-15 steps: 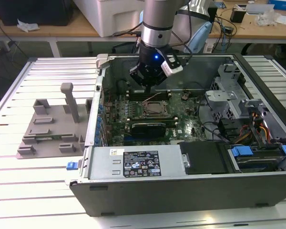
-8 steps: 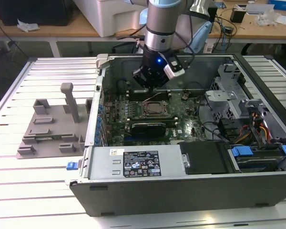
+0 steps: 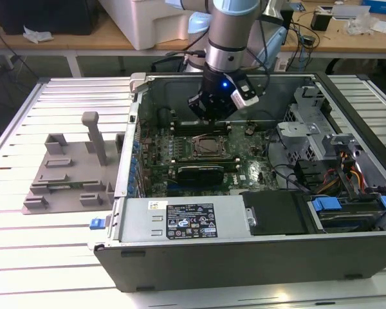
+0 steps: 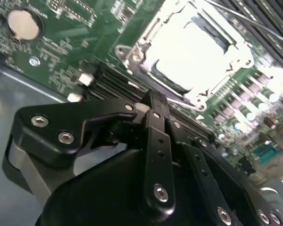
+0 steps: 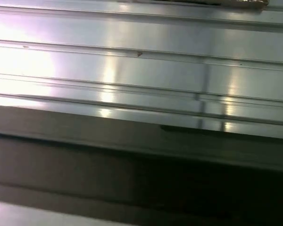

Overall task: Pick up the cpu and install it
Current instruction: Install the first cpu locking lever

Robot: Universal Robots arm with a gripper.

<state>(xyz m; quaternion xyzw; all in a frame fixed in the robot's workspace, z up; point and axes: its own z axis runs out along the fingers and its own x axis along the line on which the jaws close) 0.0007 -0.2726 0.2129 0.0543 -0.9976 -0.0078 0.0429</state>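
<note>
Cpu [image 4: 193,49] lies flat in the socket [image 4: 132,56] on the green board [image 3: 244,170], just ahead of the pincer [image 4: 153,106], whose fingers look pressed together and hold nothing.

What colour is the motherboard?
Green motherboard, best in the exterior view.

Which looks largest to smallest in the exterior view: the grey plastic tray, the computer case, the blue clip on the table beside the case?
1. computer case
2. grey plastic tray
3. blue clip

All three rest on the same table, so nearness to the camera hardly affects this order.
</note>
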